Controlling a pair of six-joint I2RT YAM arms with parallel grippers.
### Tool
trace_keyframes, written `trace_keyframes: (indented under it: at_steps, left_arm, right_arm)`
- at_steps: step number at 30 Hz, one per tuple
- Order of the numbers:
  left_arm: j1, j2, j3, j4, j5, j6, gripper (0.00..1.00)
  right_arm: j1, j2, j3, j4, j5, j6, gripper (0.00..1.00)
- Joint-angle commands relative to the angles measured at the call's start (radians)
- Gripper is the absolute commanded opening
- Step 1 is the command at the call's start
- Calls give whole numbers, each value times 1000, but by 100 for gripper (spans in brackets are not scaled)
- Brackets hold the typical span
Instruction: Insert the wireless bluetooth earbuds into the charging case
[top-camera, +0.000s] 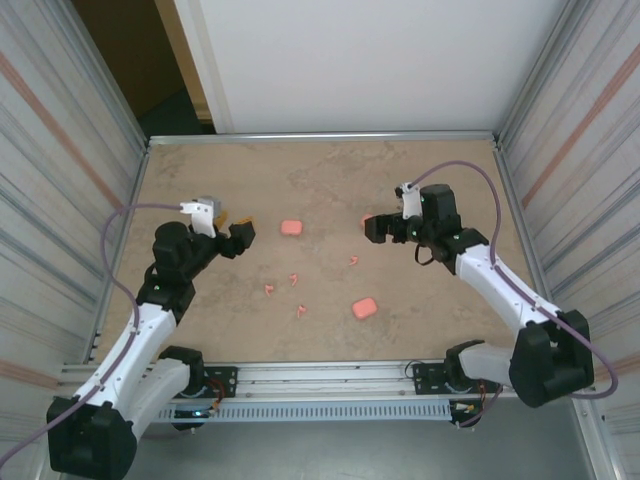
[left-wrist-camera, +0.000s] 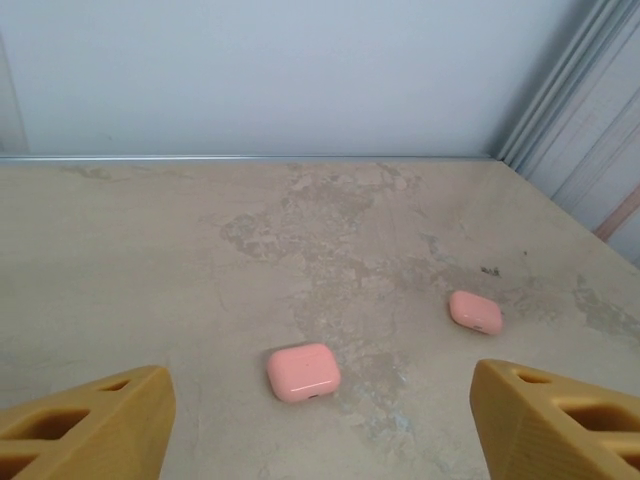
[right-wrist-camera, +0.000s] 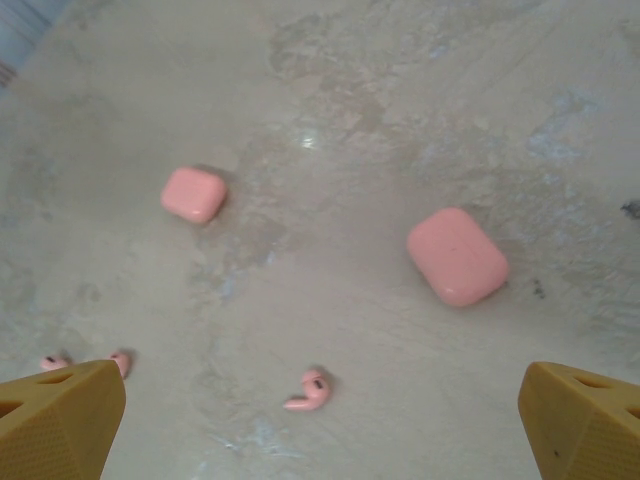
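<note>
Several tiny pink earbuds (top-camera: 294, 280) lie scattered on the table between the arms, and one (top-camera: 354, 260) lies nearer my right gripper. In the right wrist view one earbud (right-wrist-camera: 312, 390) lies just ahead of the open right gripper (right-wrist-camera: 320, 430), and two more (right-wrist-camera: 120, 362) sit by its left finger. A closed pink charging case (top-camera: 291, 228) rests just right of my left gripper (top-camera: 240, 236). In the left wrist view that case (left-wrist-camera: 303, 372) lies ahead of the open left gripper (left-wrist-camera: 320, 440), whose yellow fingertips (left-wrist-camera: 85, 430) hold nothing. My right gripper (top-camera: 375, 228) hovers empty.
Another pink case (top-camera: 364, 308) lies near the front centre, and a third (top-camera: 365, 220) peeks out beside the right gripper. Two closed cases (right-wrist-camera: 457, 256) (right-wrist-camera: 194, 194) show in the right wrist view. Metal walls (top-camera: 120, 200) enclose the table on both sides.
</note>
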Motion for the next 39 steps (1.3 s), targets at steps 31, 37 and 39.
trace_keyframes:
  at_steps: [31, 37, 39]
  left_arm:
    - [4, 11, -16, 31, -48, 1, 84]
    - [4, 23, -10, 32, -47, 4, 84]
    - [4, 26, -10, 33, -48, 4, 84]
  right_arm:
    - [-15, 680, 536, -369, 64, -273, 85]
    - [4, 753, 597, -391, 92, -292, 85]
    - [7, 769, 612, -396, 95, -297, 85]
